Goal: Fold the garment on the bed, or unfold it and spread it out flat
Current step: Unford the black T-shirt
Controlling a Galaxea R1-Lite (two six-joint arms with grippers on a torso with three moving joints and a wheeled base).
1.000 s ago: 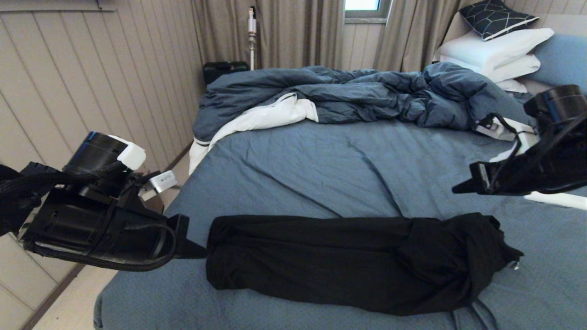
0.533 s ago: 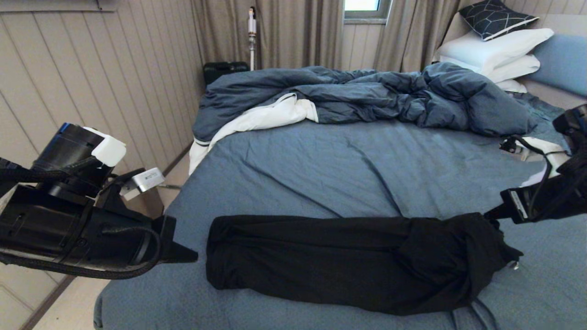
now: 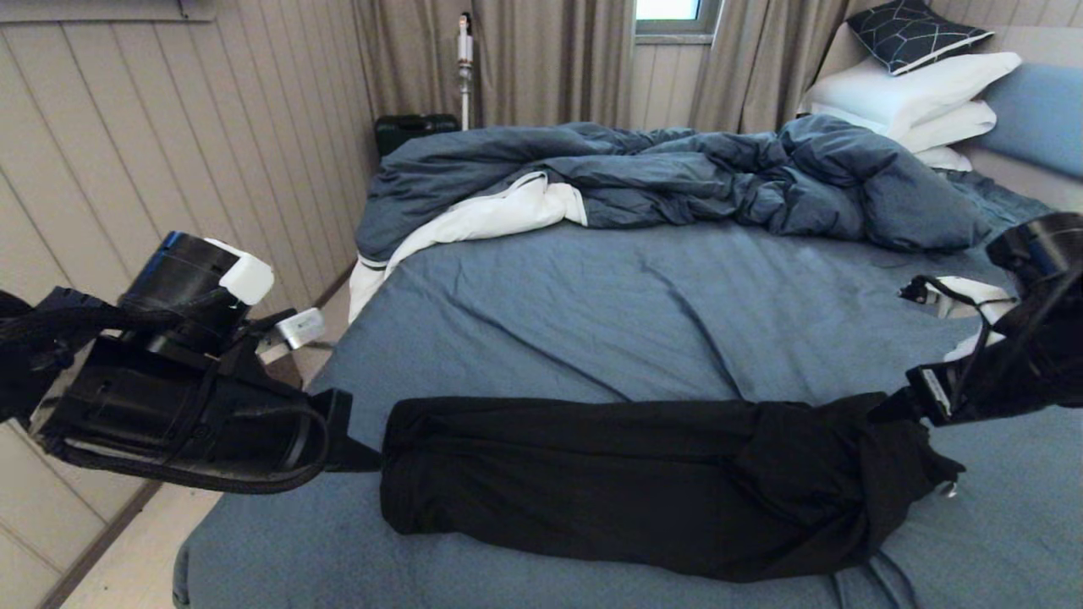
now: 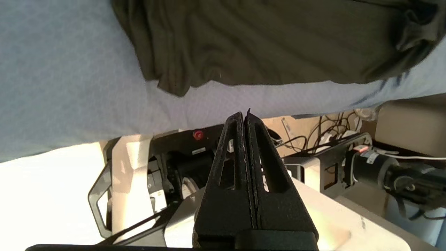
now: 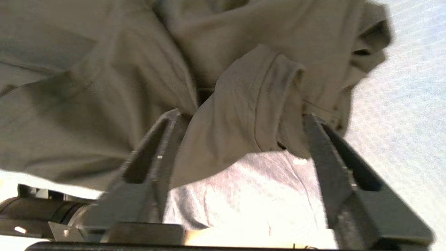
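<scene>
Head view: the black T-shirt (image 3: 651, 486) lies bunched in a long strip across the near edge of the bed (image 3: 643, 313). Right gripper (image 5: 240, 120) straddles a fold at its bunched end, fingers apart. Left gripper (image 4: 245, 116) hangs by the other end, fingers pressed together, empty.

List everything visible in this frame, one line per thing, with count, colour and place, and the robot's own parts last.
garment: one, black, folded into a long band across the bed's near edge
bed: one, slate-blue sheet
duvet: one, dark blue with white lining, rumpled at the far end
pillows: stacked, white, far right
cushion: one, dark patterned, atop the pillows
curtains: beige, back wall
left gripper: black, shut, empty, at the garment's left end
right gripper: black, open, straddling a bunched fold at the garment's right end
</scene>
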